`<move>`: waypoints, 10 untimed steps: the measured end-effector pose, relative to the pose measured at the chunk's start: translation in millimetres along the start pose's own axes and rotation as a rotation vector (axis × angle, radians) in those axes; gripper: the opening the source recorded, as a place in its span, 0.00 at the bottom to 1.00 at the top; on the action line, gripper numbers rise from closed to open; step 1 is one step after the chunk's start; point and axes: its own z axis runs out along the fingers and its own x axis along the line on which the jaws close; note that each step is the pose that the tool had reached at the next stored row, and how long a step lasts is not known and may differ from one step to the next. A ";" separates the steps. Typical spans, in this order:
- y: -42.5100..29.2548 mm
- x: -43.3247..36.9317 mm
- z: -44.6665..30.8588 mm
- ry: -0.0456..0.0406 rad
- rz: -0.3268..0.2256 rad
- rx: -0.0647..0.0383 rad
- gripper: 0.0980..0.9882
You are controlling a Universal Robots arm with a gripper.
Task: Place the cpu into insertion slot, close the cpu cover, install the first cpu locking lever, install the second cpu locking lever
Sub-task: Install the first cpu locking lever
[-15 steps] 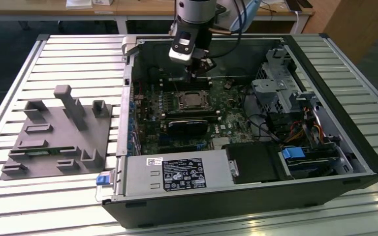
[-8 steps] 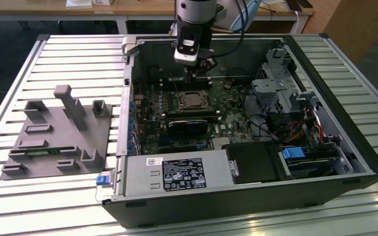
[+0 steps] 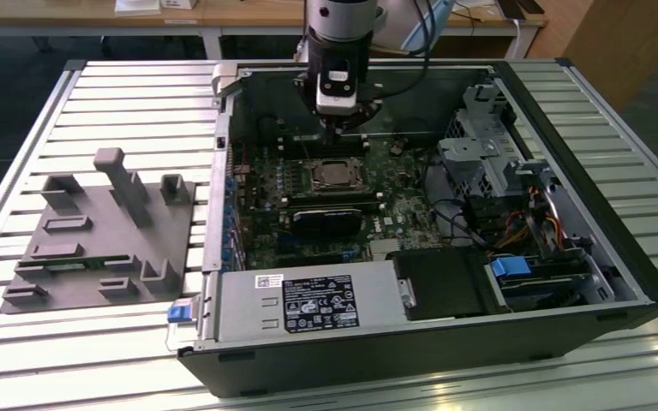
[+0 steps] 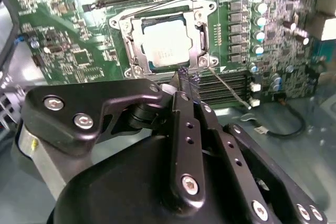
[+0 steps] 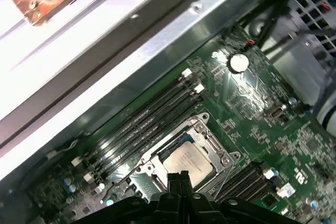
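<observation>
cpu [image 4: 164,45] seated in insertion slot [image 4: 124,27], cpu cover [image 4: 135,52] down over it; gripper [image 4: 185,80] fingers pinched together, tips at the socket edge. One wire locking lever [image 4: 228,88] angles off the socket corner.

Print on the power-supply label [image 3: 318,301] is unreadable.

Cpu [image 5: 187,159] seated under closed cpu cover [image 5: 214,141]; hand [image 5: 178,178], tips together, just beside cover edge.

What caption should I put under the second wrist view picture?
The gripper, fingers shut, poised beside the cpu, which lies framed by the cpu cover.
</observation>
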 end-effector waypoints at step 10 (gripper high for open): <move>0.0 0.0 0.5 0.0048 -0.161 0.001 0.01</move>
